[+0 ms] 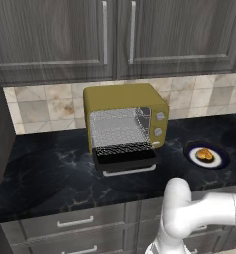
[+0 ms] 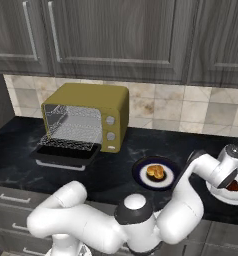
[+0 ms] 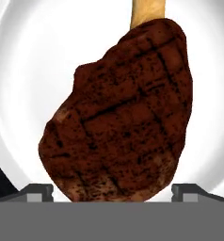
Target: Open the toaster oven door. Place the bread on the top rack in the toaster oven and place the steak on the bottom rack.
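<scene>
pincer [image 3: 112,193] spread wide, holding nothing, with the steak [image 3: 121,113] lying between its tips at the bottom of the hand view, on a white plate [image 3: 29,70]. i judge the meat soft, light and maybe slick; i'd pinch it across the thick middle, not the pale bone [image 3: 148,12] at top. at the right edge of the right base view my own wrist hides most of it. bread [image 2: 155,172] waits on a dark-rimmed plate [image 2: 138,172] lower centre; toaster oven [image 2: 88,117] gapes open at left, racks hard to tell apart.

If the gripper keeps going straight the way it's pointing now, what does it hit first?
Most likely the steak: in the hand view it lies dead ahead between the open gripper's fingertips, on the white plate. How near it is I cannot tell.
</scene>
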